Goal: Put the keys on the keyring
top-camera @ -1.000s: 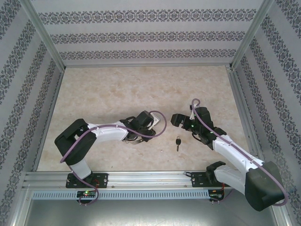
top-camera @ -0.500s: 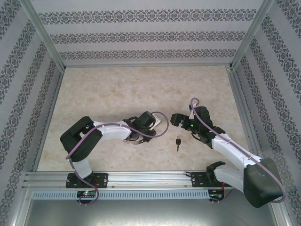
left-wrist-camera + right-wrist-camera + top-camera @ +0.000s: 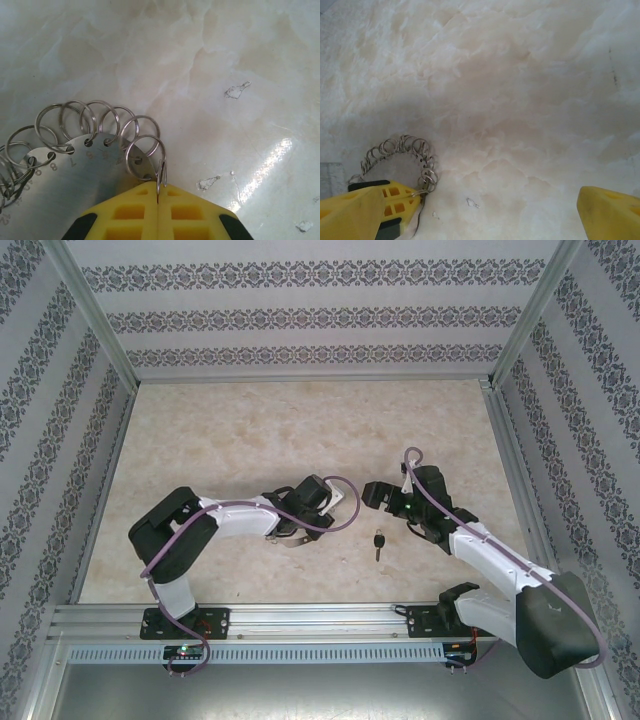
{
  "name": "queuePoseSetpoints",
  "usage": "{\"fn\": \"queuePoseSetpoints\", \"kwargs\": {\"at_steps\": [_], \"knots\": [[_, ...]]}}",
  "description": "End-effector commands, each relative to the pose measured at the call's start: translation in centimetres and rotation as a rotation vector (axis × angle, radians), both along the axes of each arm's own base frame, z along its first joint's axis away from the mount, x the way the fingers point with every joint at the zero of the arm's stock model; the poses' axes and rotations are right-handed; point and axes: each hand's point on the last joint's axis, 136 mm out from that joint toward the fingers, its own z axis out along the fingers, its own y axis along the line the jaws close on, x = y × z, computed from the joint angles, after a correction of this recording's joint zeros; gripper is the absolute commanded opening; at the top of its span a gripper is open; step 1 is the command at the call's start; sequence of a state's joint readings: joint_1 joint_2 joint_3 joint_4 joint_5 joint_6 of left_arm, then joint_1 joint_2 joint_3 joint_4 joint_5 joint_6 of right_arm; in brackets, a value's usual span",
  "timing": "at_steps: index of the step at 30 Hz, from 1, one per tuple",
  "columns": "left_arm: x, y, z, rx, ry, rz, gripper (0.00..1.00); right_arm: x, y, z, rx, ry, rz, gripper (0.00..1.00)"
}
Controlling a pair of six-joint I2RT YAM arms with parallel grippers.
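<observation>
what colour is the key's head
Black, with a short silver blade; the key shows best in the top external view.

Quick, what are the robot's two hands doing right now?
Left gripper: closed, pinching a small loop of the keyring.
Right gripper: open, holding nothing.

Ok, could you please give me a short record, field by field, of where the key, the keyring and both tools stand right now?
left tool: shut, pinching one small loop at the keyring's edge
keyring: metal plate fringed with small loops, held by the left tool
key: lying on the table between the arms, apart from both tools and the keyring
right tool: open, empty, close beside the keyring
status: key not yet on the keyring
</observation>
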State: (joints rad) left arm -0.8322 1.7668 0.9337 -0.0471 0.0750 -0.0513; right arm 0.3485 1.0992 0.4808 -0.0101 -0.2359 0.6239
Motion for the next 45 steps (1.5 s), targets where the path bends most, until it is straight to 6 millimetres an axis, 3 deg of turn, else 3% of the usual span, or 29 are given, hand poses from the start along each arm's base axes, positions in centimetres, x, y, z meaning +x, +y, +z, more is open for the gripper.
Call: {"fn": "queuePoseSetpoints", "kwargs": {"at_steps": [1, 8, 12, 17, 28, 34, 45], "knots": [[-0.1, -0.8, 3.0, -0.05, -0.053, -0.054, 0.0, 0.4, 0.7, 0.7, 0.025, -0.023, 0.042, 0.98], [-0.5, -0.1, 5.5, -0.102, -0.031, -0.106, 0.0, 0.3, 2.3, 1.6, 0.053, -0.038, 0.134, 0.96], [-0.2, 0.5, 6.9, -0.137, -0.018, -0.105, 0.0, 0.2, 3.6, 2.2, 0.083, -0.054, 0.225, 0.78], [0.0, 1.3, 10.0, -0.221, -0.027, -0.118, 0.0, -0.2, 5.7, 4.0, 0.146, -0.121, 0.374, 0.56], [0.9, 1.8, 16.0, -0.353, -0.035, -0.187, 0.0, -1.2, 10.6, 10.2, 0.332, -0.252, 0.668, 0.3], [2.3, 1.8, 17.5, -0.387, -0.035, -0.201, 0.0, 0.0, 12.2, 12.1, 0.374, -0.27, 0.718, 0.3], [3.6, 1.5, 18.8, -0.439, -0.021, -0.23, 0.0, 1.8, 13.4, 12.8, 0.415, -0.269, 0.759, 0.32]]}}
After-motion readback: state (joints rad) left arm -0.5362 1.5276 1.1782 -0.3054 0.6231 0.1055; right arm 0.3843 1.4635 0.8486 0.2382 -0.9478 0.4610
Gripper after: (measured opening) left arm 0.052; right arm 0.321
